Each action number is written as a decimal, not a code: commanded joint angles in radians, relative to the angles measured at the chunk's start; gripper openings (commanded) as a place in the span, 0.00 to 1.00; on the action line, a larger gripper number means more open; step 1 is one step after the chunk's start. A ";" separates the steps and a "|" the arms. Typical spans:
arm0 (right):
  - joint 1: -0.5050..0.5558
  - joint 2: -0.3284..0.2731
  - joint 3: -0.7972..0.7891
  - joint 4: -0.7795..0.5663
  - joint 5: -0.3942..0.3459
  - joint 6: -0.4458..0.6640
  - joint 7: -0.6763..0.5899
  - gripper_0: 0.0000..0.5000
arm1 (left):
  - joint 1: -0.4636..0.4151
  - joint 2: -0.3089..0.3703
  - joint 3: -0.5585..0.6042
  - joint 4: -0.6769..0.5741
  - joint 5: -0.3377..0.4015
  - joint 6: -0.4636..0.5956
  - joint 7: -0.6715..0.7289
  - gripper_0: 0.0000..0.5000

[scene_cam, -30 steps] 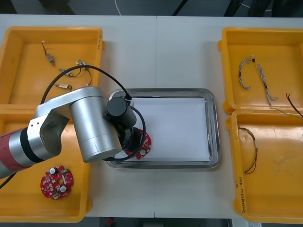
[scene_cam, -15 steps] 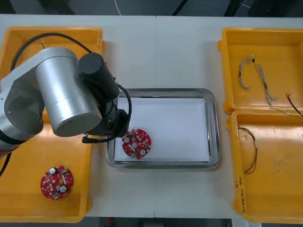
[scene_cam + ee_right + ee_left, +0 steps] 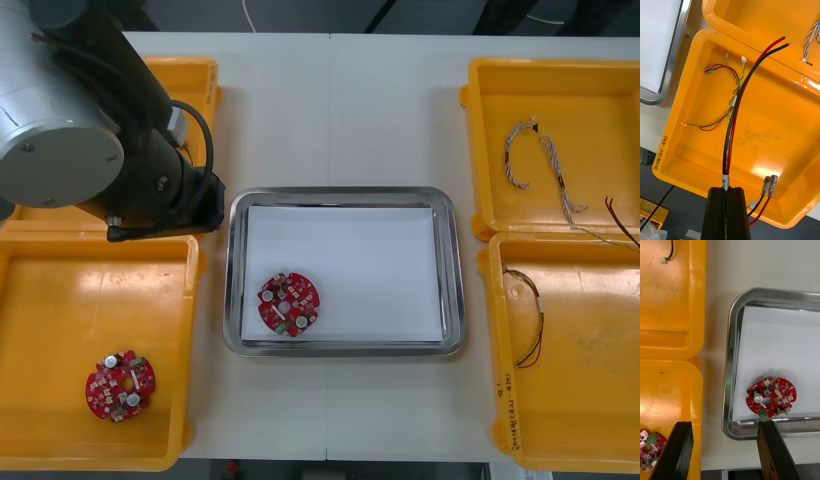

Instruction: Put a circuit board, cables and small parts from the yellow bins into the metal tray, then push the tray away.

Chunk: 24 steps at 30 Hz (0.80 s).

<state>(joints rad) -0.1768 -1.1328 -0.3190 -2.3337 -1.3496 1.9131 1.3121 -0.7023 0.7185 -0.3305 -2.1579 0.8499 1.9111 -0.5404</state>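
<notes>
While left tool (image 3: pixel 725 424) gapes beside the metal tray (image 3: pixel 730 371), right tool (image 3: pixel 727 189) clamps red-and-black cable (image 3: pixel 738 105), stretched straight ahead

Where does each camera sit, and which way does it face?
Front: above the arms, steeply down on table, metal tray, yellow bins; left arm far left.
Left wrist: down on tray's circuit board; left gripper open.
Right wrist: down into one yellow bin; right gripper shut on black and red cable.
Shared by front, left wrist: tray, board.

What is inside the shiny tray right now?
One round red circuit board lies on the white sheet in the metal tray, by its near left corner. The sheet covers the tray's bottom, so that cannot be seen.
</notes>
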 commanded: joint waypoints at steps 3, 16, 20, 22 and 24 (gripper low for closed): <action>-0.090 -0.035 0.021 -0.006 -0.057 0.007 0.055 0.00 | -0.034 0.052 0.127 0.053 0.012 0.009 -0.184 1.00; -0.355 -0.036 0.325 -0.032 -0.063 -0.039 0.070 0.00 | -0.036 0.075 0.303 0.271 -0.080 0.009 -0.405 1.00; -0.455 -0.031 0.451 -0.032 -0.043 -0.083 0.072 0.00 | -0.043 0.073 0.323 0.340 -0.127 0.009 -0.472 1.00; -0.503 -0.027 0.509 -0.030 -0.025 -0.098 0.073 0.00 | -0.051 0.073 0.323 0.368 -0.147 0.009 -0.495 1.00; -0.556 -0.013 0.578 -0.029 0.000 -0.114 0.073 0.00 | -0.060 0.073 0.323 0.401 -0.173 0.009 -0.526 1.00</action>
<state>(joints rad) -0.6324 -1.1328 0.1715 -2.3416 -1.3789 1.8212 1.3579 -0.7060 0.7513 -0.0299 -1.7859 0.7128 1.9124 -0.9207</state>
